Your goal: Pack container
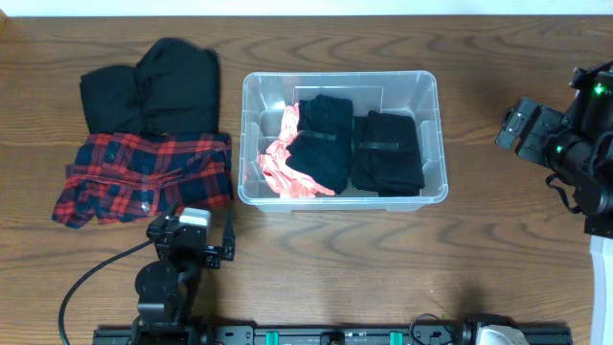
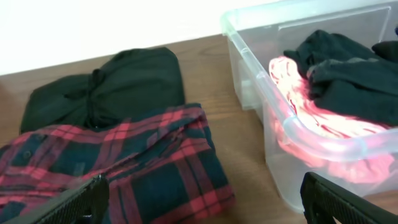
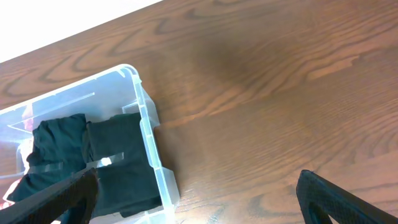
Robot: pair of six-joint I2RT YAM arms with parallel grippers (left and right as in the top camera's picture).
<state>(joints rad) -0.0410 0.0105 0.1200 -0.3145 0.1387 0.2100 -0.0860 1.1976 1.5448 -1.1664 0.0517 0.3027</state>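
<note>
**Overhead and wrist views.** The table [image 1: 383, 268] is dark brown wood with a strong, wavy grain. Beyond its far edge the wrist views show only a plain white backdrop [image 2: 93, 25]. The container [image 1: 337, 76] stands upright and open-topped near the table's centre. Inside it, two black folded garments [image 1: 388, 153] lie side by side, and a pink cloth [image 1: 283, 172] is bunched against the left wall. On the wood to the left of the container, a plaid shirt [image 1: 144, 177] lies in front of a black garment [image 1: 153, 86] and overlaps its near edge. My left gripper [image 2: 205, 202] hovers low by the shirt, fingers spread wide and holding nothing. My right gripper [image 3: 196, 199] hangs over the wood to the right of the container, likewise spread and unladen.
</note>
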